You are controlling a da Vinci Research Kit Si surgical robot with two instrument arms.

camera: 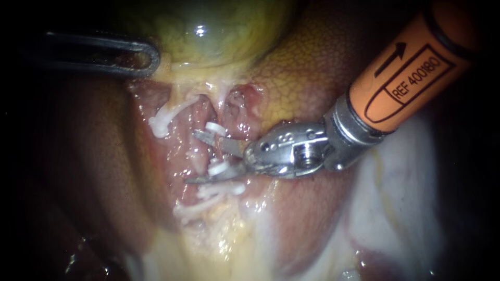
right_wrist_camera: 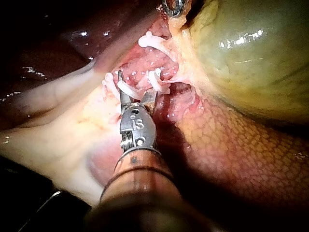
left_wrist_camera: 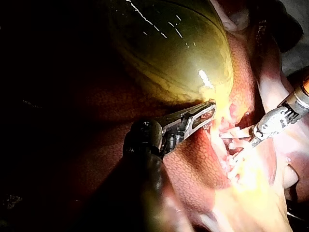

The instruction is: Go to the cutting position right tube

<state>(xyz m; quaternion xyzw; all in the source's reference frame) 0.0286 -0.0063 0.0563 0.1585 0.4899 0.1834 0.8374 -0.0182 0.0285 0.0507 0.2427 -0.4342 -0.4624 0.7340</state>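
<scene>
Status: the right instrument [camera: 196, 158] is at the right tube [camera: 202, 152]. Its two blades are spread wide. One lies just under the upper clip [camera: 215, 128], the other just under the lower clip [camera: 219, 167], so the stretch of tube between the two clips sits inside the open blades. Neither blade appears to bite into it. Judgement: the approach is nearly or fully done. What may be left is a small advance to seat the tube deeper toward the hinge.

The left instrument [camera: 148, 57] pinches tissue at the lower edge of the gallbladder [camera: 208, 31], jaws closed on it, and holds it up off the liver [camera: 312, 67]. The left tube's clip [camera: 159, 125] is well apart from the blades.

Not resolved:
- Whether the blades pass on both sides of the tube or only lie over it. No view shows the far side.
- Blade tips merge with wet tissue in the right wrist view.
- The tube's lower run is buried under pale tissue and further clips [camera: 224, 190].
- The left instrument's shaft is lost in the dark.
</scene>
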